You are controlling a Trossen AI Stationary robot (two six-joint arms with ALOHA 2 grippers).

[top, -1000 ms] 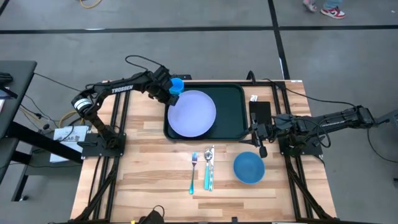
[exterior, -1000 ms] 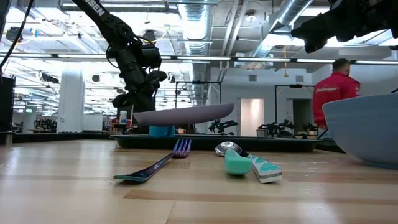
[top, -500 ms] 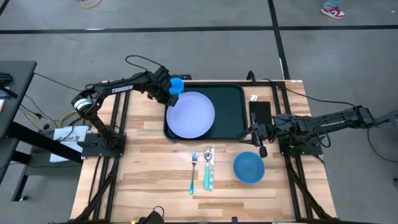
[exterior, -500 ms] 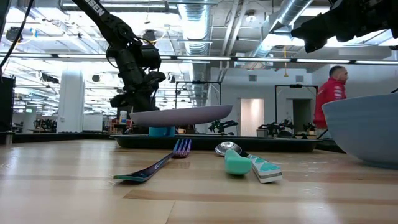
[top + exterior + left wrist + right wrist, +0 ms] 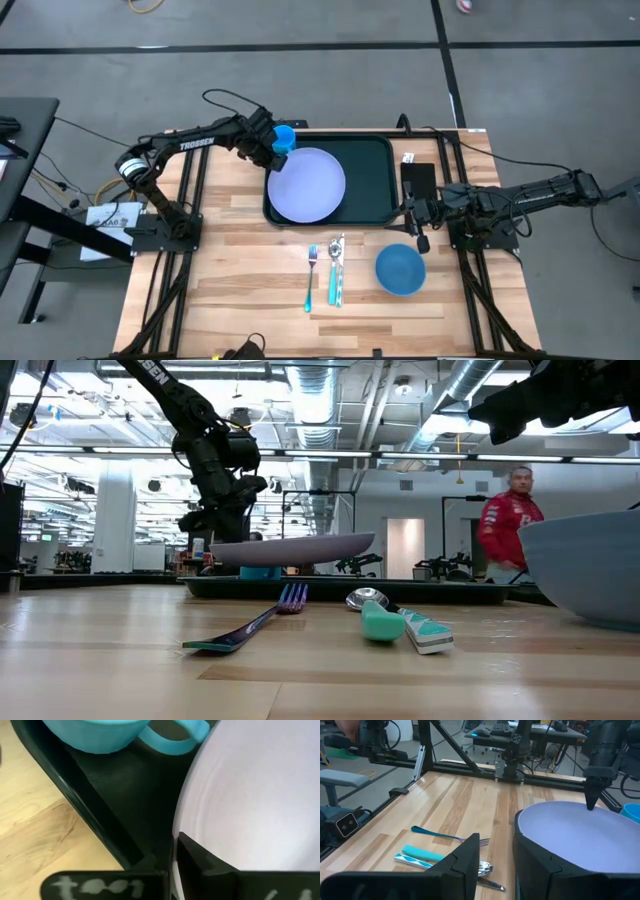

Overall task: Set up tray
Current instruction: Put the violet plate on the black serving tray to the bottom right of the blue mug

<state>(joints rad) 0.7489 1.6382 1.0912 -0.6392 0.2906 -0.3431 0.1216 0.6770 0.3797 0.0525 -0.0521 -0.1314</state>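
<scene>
Dark green tray (image 5: 378, 182) lying flat toward the far middle of the wooden table (image 5: 240, 270), long side across. Inside it, a pale lavender plate (image 5: 309, 183) filling the left half, its far-left rim raised off the tray floor, seen tilted in the low view (image 5: 290, 546). Blue cup (image 5: 284, 137) standing in the tray's far-left corner, just beside the plate's edge; handle visible in the left wrist view (image 5: 175, 740).

Left gripper (image 5: 272, 155) reaching in over the tray's left rim, jaws clenched on the plate's rim, one finger (image 5: 200, 862) lying over the plate's upper surface. Same arm visible in the low view, coming down from above to the plate's left edge (image 5: 215, 520).

Right gripper (image 5: 415, 222) hanging above the table off the tray's right near corner, just beside a small flat black rectangle (image 5: 418, 180), jaws partly apart with nothing between them; both fingers visible in the right wrist view (image 5: 492, 865).

Nearer the front edge: a fork with blue handle (image 5: 311, 275), a spoon with teal handle (image 5: 335, 272) and a knife touching the spoon, all side by side, close to the tray's near edge. Blue bowl (image 5: 400, 269) to their right, below the right gripper.

Person in a red top (image 5: 510, 525) in the room behind.
</scene>
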